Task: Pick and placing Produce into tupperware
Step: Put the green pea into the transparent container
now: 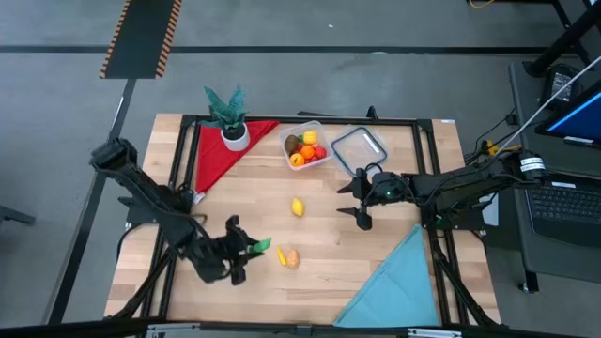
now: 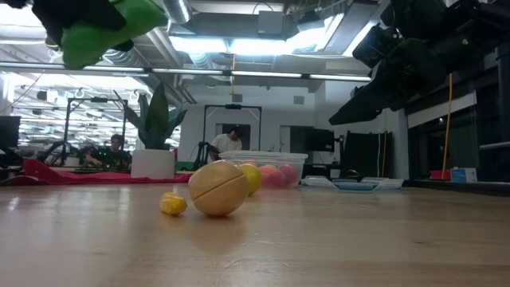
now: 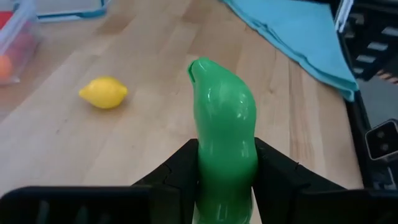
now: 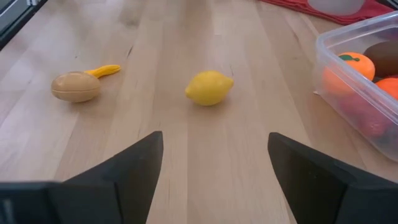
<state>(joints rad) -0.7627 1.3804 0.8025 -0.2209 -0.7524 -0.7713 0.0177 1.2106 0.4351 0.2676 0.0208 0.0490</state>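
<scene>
Left gripper (image 1: 246, 252) sits near the front left of the table (image 1: 376, 272), fingers clamped on a green toy vegetable (image 3: 224, 134), which the low view shows lifted clear of the wood. Right gripper (image 1: 361, 199) hovers right of centre, fingers spread wide with nothing between them, pointing toward the lemon (image 1: 298, 207) lying loose mid-table. A tan-brown piece (image 1: 291, 258) rests on the wood just beside the green one, with a small yellow piece (image 1: 281, 255) touching it. Tupperware (image 1: 307, 147) stands toward the back, between the potted plant (image 1: 229, 117) on the red cloth (image 1: 218, 152) and the blue-rimmed lid (image 1: 359, 147); inside it orange, red, yellow and brown produce. Blue cloth (image 1: 394, 282) lies at the front right corner. People visible far back in the room.
</scene>
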